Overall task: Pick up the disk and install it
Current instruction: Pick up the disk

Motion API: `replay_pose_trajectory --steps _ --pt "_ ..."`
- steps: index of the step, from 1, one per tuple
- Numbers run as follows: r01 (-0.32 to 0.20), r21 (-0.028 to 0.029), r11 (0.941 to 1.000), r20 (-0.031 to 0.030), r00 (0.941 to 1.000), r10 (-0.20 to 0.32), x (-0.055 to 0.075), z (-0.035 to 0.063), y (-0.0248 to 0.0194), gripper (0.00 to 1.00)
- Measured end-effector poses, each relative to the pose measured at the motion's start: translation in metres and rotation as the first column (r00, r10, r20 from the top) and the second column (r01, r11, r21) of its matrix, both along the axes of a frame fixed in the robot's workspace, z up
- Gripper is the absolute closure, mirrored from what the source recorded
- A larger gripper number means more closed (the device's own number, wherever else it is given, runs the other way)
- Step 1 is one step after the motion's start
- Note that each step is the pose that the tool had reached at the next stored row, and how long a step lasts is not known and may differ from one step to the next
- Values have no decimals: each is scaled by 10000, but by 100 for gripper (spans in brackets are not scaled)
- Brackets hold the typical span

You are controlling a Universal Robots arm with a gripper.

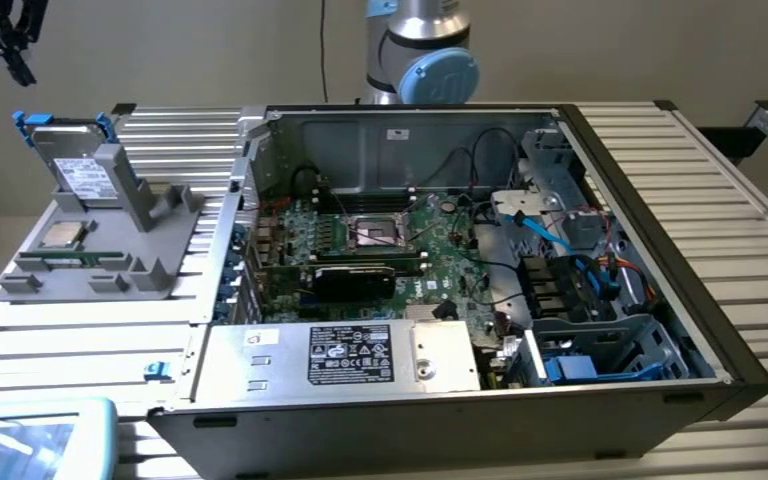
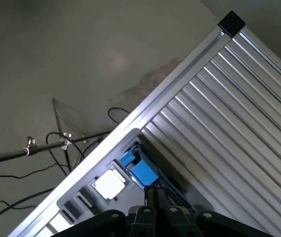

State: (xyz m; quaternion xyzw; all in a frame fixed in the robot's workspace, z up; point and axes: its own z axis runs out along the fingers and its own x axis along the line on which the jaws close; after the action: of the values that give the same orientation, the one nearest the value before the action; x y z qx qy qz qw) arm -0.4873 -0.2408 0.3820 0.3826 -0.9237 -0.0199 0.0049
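Grey-metal rectangular hard disk (image 1: 69, 150), white barcode label, blue plastic carrier frame. It stands on edge in a grey plastic fixture (image 1: 104, 250) near the slatted aluminium table (image 1: 64, 340)'s far corner, exterior view's left. Black claw (image 2: 156, 198) above it, well apart, fingers pressed together, empty. Open PC case (image 1: 344, 150) beside the fixture.

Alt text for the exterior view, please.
An open computer case lies on a ribbed metal table, motherboard exposed. At the exterior view's left the disk stands upright in a grey holder, the gripper above it, not touching.
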Motion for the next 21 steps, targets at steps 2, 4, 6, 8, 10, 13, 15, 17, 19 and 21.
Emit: replay_pose_trajectory --steps 2,4,6,8,10,13,15,17,19,21 --pt "-370 0 9993 0 9993 370 0 0 0 89" --pt "-729 0 9973 0 9973 729 0 0 0 89" --pt "-1099 0 9939 0 9939 1099 0 0 0 89" --pt "-1451 0 9894 1 9894 1451 0 0 0 89" --pt "-1811 0 9835 1 9835 1811 0 0 0 89" --pt "-2354 0 9719 1 9719 2354 0 0 0 89" --pt "-2692 0 9631 1 9631 2692 0 0 0 89" --pt "-3041 0 9526 2 9526 3041 0 0 0 89" --pt "-3392 0 9407 1 9407 3392 0 0 0 89" --pt "-3733 0 9277 1 9277 3733 0 0 0 89"
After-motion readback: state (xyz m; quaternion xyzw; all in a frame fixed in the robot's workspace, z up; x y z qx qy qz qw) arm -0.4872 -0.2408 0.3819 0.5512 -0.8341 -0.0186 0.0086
